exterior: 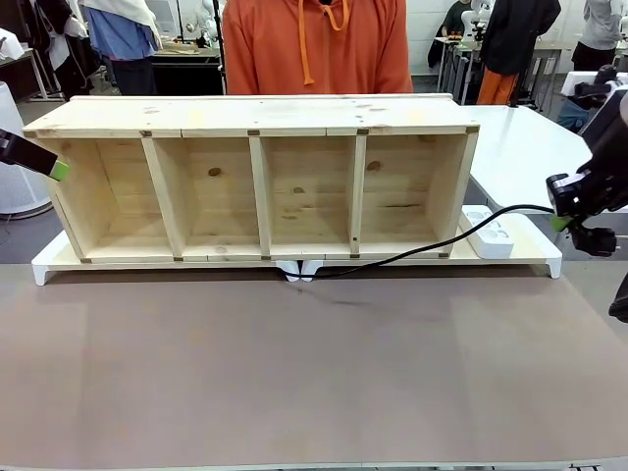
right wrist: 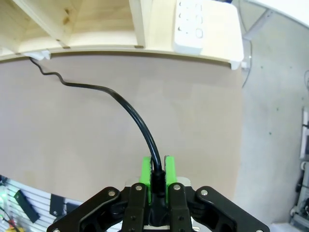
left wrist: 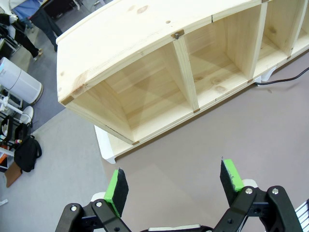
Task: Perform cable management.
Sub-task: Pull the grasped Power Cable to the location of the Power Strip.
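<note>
Well, the right hand (exterior: 561, 218) sits at the right edge of the front view, level with the lower half of the wooden shelf unit (exterior: 260, 118), and its green pads are pinched tight on the cable (exterior: 432, 245). From that hand's own camera the grip is plain: the right hand (right wrist: 157, 169) has the thin black cable (right wrist: 133, 113) squeezed between the two pads at the bottom centre of the frame. From there the cord climbs in a curve toward the upper left, kinks a little, and ends at a small white bracket (right wrist: 36, 55) under the shelf's front edge. In the front view it runs as a low arc from the bracket (exterior: 299, 270) at bottom centre of the shelf, rising past the white power strip (exterior: 488, 232) to the hand. The strip lies on the white base (exterior: 530, 257) just right of the shelf unit, which has four open compartments. The left hand (exterior: 54, 167) pokes in at the left edge beside the shelf's left end; its wrist camera shows the left hand (left wrist: 174, 181) with jaws spread wide, holding nothing, above the brown desk (left wrist: 203, 135). A bit of cable (left wrist: 270, 83) shows at upper right there. A person in an orange hoodie (exterior: 314, 44) stands behind the shelf.
</note>
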